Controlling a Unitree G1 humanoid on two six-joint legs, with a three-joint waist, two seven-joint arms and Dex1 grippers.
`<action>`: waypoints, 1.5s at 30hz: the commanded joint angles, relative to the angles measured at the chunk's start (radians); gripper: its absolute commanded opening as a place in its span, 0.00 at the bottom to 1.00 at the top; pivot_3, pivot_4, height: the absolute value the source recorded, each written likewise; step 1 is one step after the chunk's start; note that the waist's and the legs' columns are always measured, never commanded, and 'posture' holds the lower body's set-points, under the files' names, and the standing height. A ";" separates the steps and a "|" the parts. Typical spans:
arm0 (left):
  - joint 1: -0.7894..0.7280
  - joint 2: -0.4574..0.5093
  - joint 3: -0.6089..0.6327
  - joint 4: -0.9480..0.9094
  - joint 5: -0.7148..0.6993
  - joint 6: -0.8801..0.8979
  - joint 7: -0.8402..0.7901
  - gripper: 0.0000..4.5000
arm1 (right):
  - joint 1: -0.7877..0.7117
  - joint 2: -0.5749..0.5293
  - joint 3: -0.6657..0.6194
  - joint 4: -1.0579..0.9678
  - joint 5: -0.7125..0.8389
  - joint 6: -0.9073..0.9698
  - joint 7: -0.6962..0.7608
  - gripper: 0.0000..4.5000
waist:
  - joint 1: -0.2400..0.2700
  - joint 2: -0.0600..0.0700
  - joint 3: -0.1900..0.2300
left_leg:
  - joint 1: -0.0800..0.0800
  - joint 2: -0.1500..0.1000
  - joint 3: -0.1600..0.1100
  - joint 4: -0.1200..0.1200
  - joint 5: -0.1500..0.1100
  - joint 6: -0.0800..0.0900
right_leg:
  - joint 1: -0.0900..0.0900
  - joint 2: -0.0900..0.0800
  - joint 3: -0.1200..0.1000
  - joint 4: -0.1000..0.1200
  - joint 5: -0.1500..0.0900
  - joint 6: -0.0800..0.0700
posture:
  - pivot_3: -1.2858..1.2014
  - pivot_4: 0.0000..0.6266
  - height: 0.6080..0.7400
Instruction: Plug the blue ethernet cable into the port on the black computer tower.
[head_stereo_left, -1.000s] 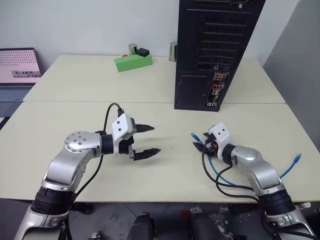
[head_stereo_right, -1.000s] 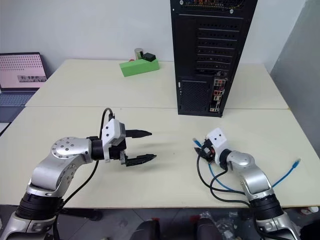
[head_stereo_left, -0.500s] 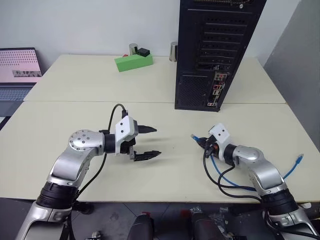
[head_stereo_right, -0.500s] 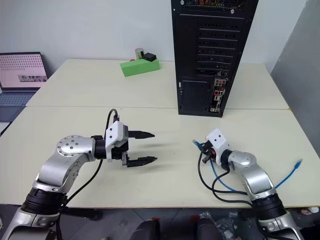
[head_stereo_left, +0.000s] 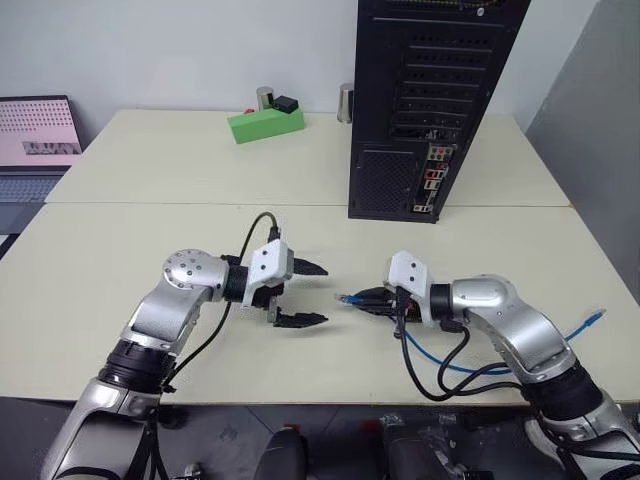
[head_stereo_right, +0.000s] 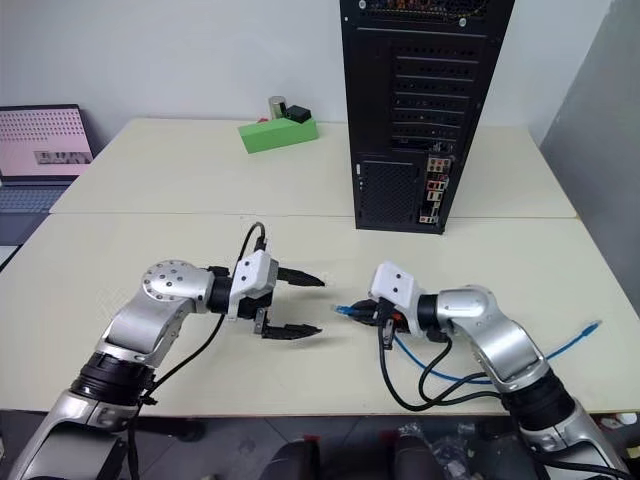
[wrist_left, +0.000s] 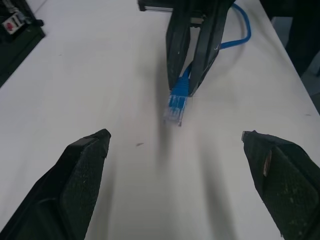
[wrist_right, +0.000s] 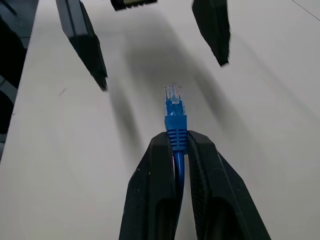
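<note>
right gripper: the right gripper (head_stereo_left: 368, 299) has its two black fingers pinched tight on the long thin bright-blue ethernet cable (wrist_right: 175, 120) just behind the plug, clear tip poking out past the fingertips and aimed at the other arm

left gripper: the left gripper (head_stereo_left: 312, 294) is spread wide, nothing in it, fingers pointing at the plug with a gap of bare table between

cable: rest of the blue cord loops back under the right arm across the pale cream table (head_stereo_left: 150, 160), tangled up with thicker black robot cords (head_stereo_left: 430, 375); far plug (head_stereo_left: 596, 317) lies near the table's right edge

tower: tall black metal computer tower (head_stereo_left: 425, 100) stands upright at the back, perforated slot covers and a strip of coloured sockets (head_stereo_left: 430, 180) facing the robot, well apart from both grippers

in the way: nothing sits on the table between plug and sockets

other stuff: green block (head_stereo_left: 265, 124) with a small black thing on top, metal cylinder (head_stereo_left: 345, 103) beside the tower, grey laptop (head_stereo_left: 35, 140) with a pinkish screen off to the left
</note>
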 joint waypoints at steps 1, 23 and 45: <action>-0.028 -0.015 -0.005 0.005 0.006 -0.032 -0.013 1.00 | -0.029 0.015 0.017 -0.050 0.008 0.001 0.012 0.02 | 0.000 0.000 0.000 | 0.000 0.000 0.000 0.000 0.000 0.000 | 0.000 0.000 0.000 0.000 0.000 0.000 | 0.52 0.24 1.00; -0.044 -0.016 -0.022 0.042 0.037 -0.066 -0.075 0.15 | -0.035 0.023 0.037 -0.079 0.000 0.023 0.009 0.02 | 0.000 0.000 0.000 | 0.000 0.000 0.000 0.000 0.000 0.000 | 0.000 0.000 0.000 0.000 0.000 0.000 | 0.52 0.24 1.00; 0.033 -0.078 -0.006 0.104 0.128 -0.526 0.039 0.07 | 0.029 -0.067 -0.184 -0.112 0.221 0.199 0.048 0.90 | 0.002 0.000 0.000 | 0.000 0.000 0.000 0.000 0.000 0.000 | 0.000 0.000 0.000 0.000 0.000 0.000 | 0.52 0.24 1.00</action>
